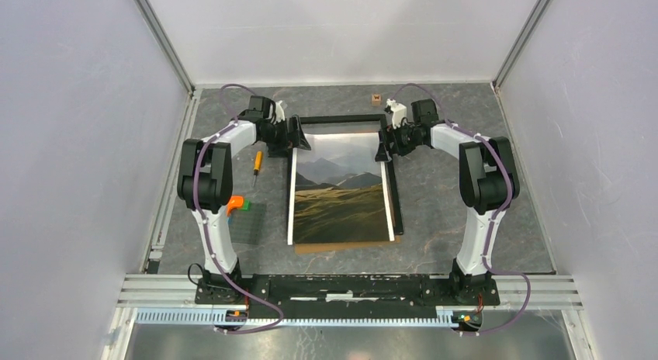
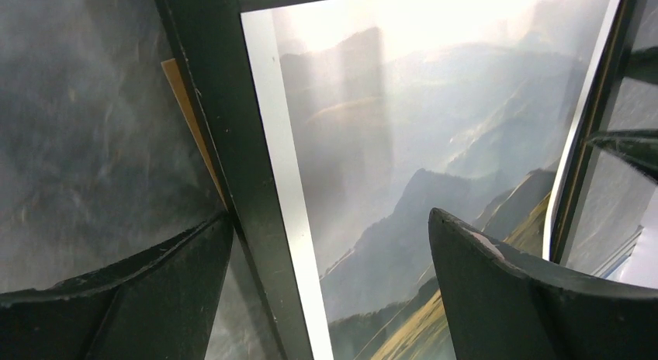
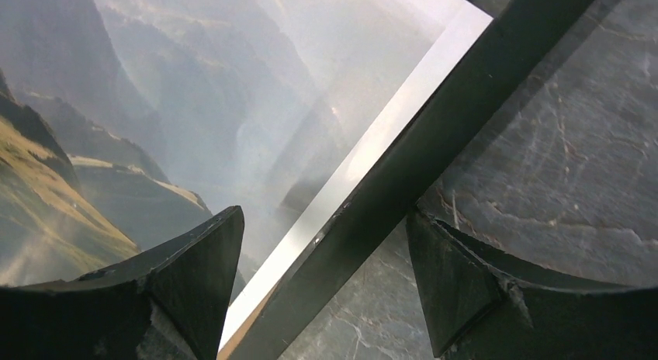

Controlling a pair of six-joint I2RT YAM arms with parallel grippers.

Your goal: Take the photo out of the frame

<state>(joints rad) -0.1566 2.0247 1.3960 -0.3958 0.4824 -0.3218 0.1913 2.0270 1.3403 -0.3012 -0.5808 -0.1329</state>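
As the frame [image 1: 396, 201] lies flat on the table [image 1: 465, 166], the photo [image 1: 341, 193] rests face up on it. The black border shows along the photo's far and right sides, and a strip of brown backing [image 1: 345, 248] shows past its near end.

From above, both arms reach to the frame's far end. The left gripper [image 1: 298, 135] is at the far left corner and the right gripper [image 1: 383, 145] at the far right corner. That view is too distant to show how the jaws stand.

The wrist cameras settle it. The left one shows its two fingers [image 2: 132, 298] spread wide, one outside the frame's left bar and the other over the photo. The bar and the photo's white edge lie between them and nothing is pinched. It also catches a sliver of the backing poking out beyond that bar, which the arm hides in the overhead view.

The right wrist camera shows the mirror stance. Its fingers [image 3: 465, 290] are well apart with the frame's right bar running between them, one over the photo and one over bare table. This pincer too gapes and grips nothing.

Only the overhead view takes in the rest:
- A screwdriver [image 1: 258, 161] lies just left of the frame.
- A dark baseplate [image 1: 252, 224] carrying orange and green pieces sits off the frame's left side, nearer the arms.
- A small wooden block [image 1: 376, 98] stands just beyond the frame's far edge.
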